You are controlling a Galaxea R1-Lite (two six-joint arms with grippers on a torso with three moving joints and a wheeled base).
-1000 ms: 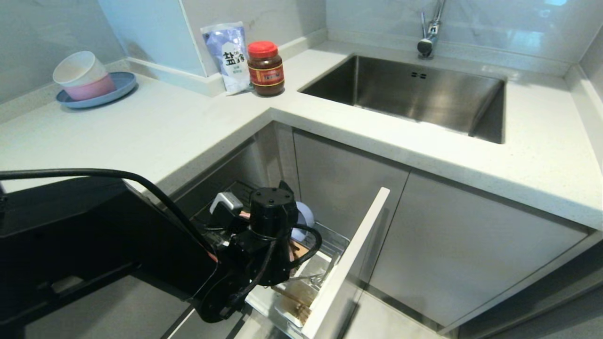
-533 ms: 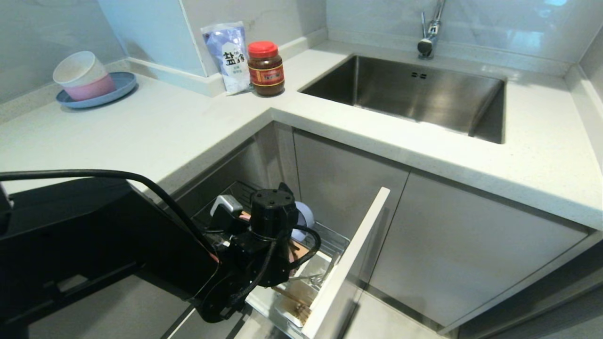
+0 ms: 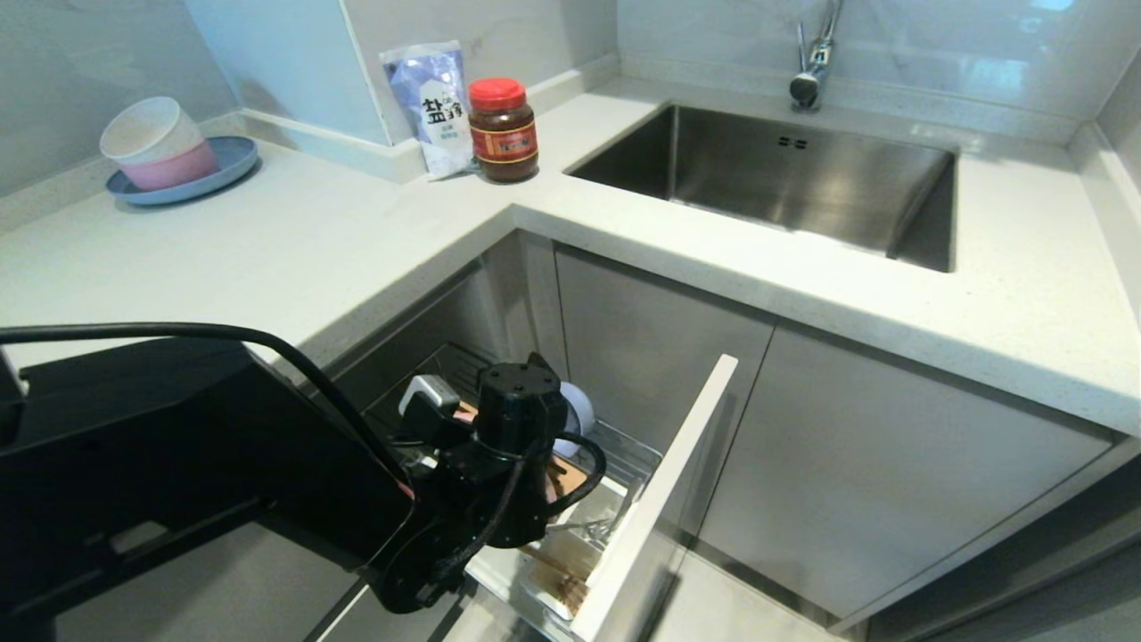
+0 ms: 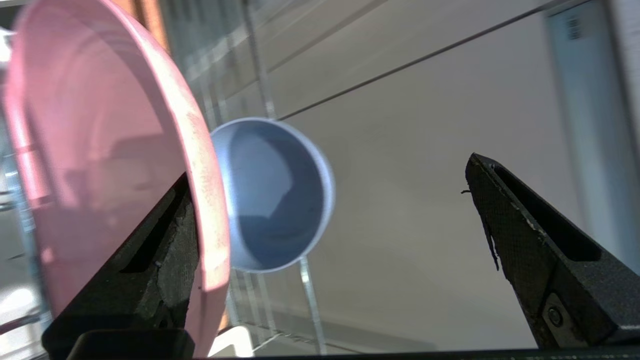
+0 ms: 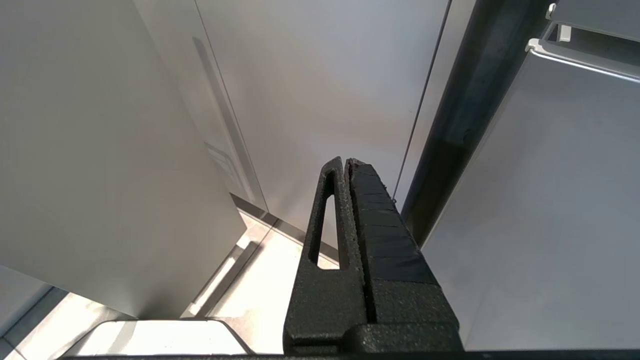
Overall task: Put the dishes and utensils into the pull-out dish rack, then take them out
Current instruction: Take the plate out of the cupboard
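Pale speckled stone counter (image 3: 294, 241) runs around a corner, and on its far left we see a small blue plate (image 3: 233, 160) carrying a white bowl nested in a pink bowl (image 3: 159, 143). Further right stand a blue-and-white salt pouch (image 3: 432, 107) and a red-lidded jar of dark sauce (image 3: 504, 131), then a steel sink (image 3: 784, 178). Below the counter, the pull-out chrome wire dish rack (image 3: 624, 456) with its pale grey front panel stands open. We see our left gripper (image 4: 330, 235) inside it, jaws spread wide and released, one finger (image 4: 160, 260) just beside the rim of the large flat pink plate (image 4: 95, 165) standing on edge. The small matte blue-grey bowl (image 4: 275, 195) sits beyond it. Wooden chopsticks (image 3: 562, 580) lie in the white cutlery box (image 3: 535, 588). Our right gripper (image 5: 350, 210) hangs clenched, holding nothing, beside grey cabinet doors (image 5: 310, 100).
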